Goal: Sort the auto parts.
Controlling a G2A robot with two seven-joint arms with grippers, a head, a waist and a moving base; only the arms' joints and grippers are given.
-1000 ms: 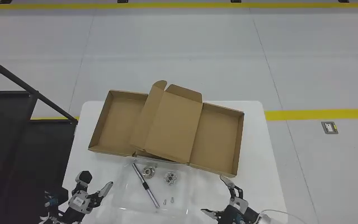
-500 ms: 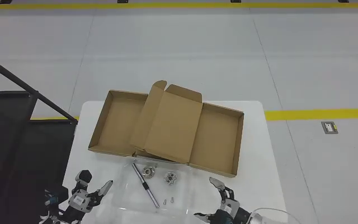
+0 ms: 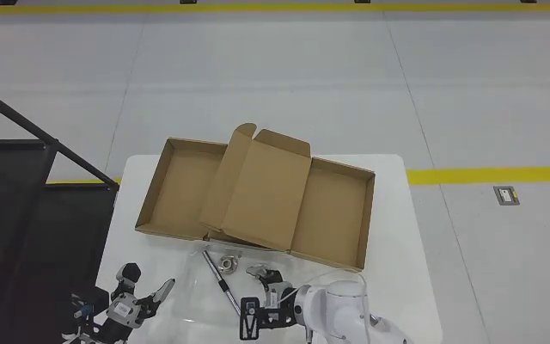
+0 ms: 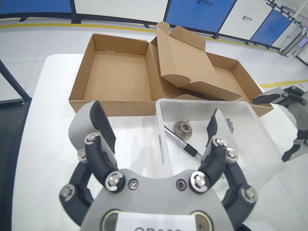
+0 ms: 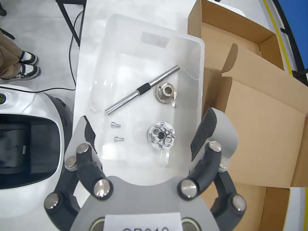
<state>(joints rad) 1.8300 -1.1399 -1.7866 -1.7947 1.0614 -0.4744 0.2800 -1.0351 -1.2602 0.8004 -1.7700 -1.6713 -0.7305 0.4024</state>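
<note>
Right gripper (image 5: 148, 120) has swung in over the clear tray (image 5: 202, 49).
Its jaws are spread wide above the toothed hub (image 5: 160, 135) lying in the tray, seemingly to lift it toward the cardboard box (image 5: 252, 111); left gripper (image 4: 156, 111) hangs open alongside.

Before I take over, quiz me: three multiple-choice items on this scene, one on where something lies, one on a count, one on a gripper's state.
1. Where does the metal rod lie? A on the bare table; B in the cardboard box; C in the clear bin.
2. How many round metal parts lie in that bin? A one; B two; C four.
3. How is the right gripper? A open, holding nothing; B shut on the rod; C shut on a screw.
Answers: 1 C, the rod lies on the bin's floor; 2 B, a flanged hub and a toothed disc; 3 A, its fingers stand apart above the bin with nothing between them.
</note>
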